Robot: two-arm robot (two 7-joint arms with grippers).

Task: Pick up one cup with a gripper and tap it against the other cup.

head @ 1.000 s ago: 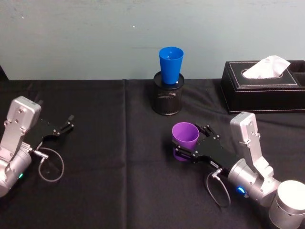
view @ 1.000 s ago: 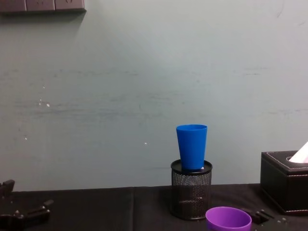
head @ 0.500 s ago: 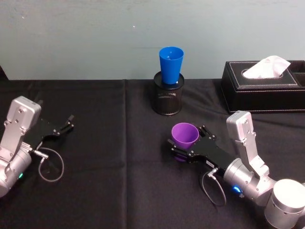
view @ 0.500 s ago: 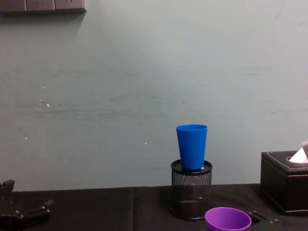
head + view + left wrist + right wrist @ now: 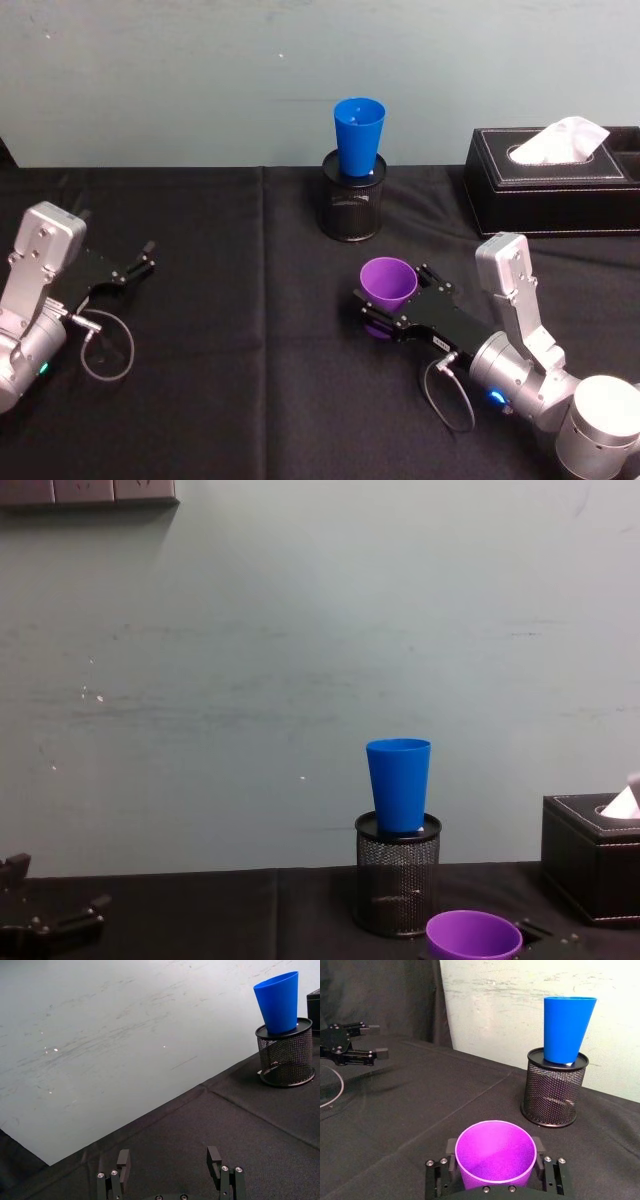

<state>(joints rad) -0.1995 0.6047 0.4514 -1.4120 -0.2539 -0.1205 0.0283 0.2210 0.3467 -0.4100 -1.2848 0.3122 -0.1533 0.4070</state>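
Observation:
The purple cup [image 5: 389, 283] stands upright on the black cloth, right of the table's middle. My right gripper [image 5: 392, 291] is closing on it, one black finger on each side of its wall [image 5: 496, 1155]. The blue cup [image 5: 359, 135] stands upright on a black wire-mesh pen holder [image 5: 351, 205] near the back wall, beyond the purple cup and apart from it. From the right wrist, the blue cup [image 5: 567, 1027] rises behind and to one side of the purple rim. My left gripper [image 5: 135, 266] rests open at the table's left, with nothing between its fingers [image 5: 123, 1160].
A black tissue box [image 5: 553, 180] with a white tissue sits at the back right. The black tablecloth [image 5: 250, 330] covers the table, and a pale wall [image 5: 300, 630] stands just behind the pen holder [image 5: 397, 875]. A loose cable loops beside each wrist.
The right arm's wrist has shifted slightly left around the purple cup. The left arm and blue cup have not moved.

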